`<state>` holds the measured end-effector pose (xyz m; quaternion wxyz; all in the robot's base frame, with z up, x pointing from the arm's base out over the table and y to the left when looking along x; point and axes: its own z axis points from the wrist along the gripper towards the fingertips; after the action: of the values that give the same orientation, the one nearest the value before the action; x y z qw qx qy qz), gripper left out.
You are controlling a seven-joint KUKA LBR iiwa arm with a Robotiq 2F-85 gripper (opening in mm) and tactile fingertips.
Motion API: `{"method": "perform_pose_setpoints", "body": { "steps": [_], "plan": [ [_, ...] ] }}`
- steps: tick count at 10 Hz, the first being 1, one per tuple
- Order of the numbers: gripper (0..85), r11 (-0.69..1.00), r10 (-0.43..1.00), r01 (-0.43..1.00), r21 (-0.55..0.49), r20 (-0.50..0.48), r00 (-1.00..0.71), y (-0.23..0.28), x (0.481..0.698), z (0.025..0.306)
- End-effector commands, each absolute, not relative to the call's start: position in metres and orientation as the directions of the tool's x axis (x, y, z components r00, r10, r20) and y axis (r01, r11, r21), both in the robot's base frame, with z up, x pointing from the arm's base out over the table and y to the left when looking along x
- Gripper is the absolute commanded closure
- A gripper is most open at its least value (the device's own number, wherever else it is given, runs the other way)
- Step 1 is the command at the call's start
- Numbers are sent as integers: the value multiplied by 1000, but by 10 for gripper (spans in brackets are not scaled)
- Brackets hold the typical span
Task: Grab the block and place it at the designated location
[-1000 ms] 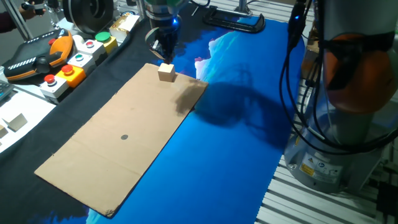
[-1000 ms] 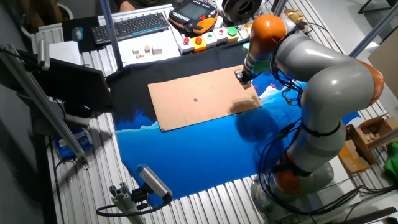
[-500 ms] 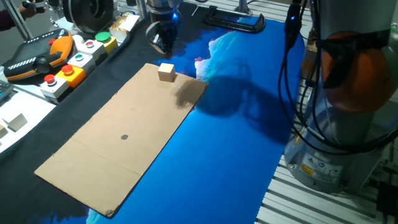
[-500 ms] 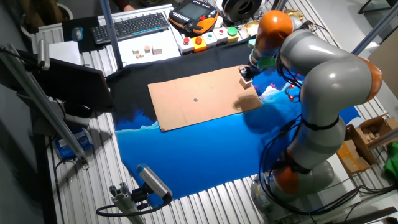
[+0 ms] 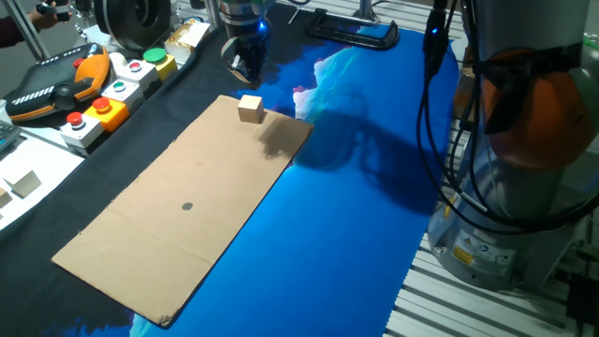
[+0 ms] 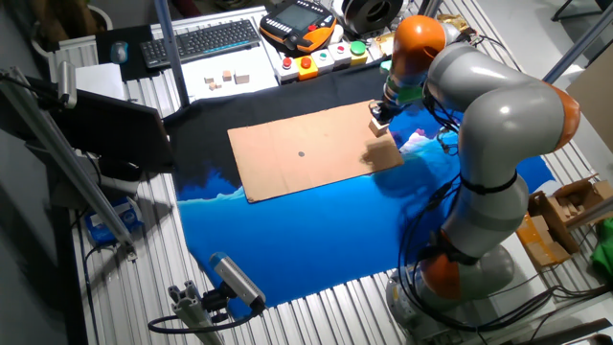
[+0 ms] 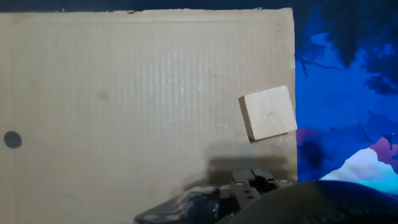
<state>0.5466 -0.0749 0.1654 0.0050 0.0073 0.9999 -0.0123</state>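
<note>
Since a second ago the arm has drawn back and slightly down from the cardboard's far corner; over the last half second it has barely moved, and the small light tan wooden cube has kept its place throughout. That block lies on the flat brown cardboard sheet, near the corner by the blue cloth — close to the sheet's edge, slightly skewed to it in the hand view. The two-finger gripper hangs above and just behind the block, apart from it, over the cardboard. Nothing is held in its fingers; how far apart they stand cannot be told, since the fixed views show only a dark mass and the hand view shows only blurred hardware at the bottom edge.

The small dark grey round dot sits on bare cardboard well apart from the block, towards the sheet's other end; the hand view has it at the left edge. An orange handheld pendant and button boxes lie on the worktop beside the cardboard.
</note>
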Motion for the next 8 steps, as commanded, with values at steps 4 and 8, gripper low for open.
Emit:
{"method": "perform_pose_setpoints", "body": {
  "steps": [4,8],
  "plan": [
    [843,998,61,61,-26,1,-998,-75,547,165],
    [843,1000,-19,-19,-6,-20,-1000,-75,547,165]
  ]
}}
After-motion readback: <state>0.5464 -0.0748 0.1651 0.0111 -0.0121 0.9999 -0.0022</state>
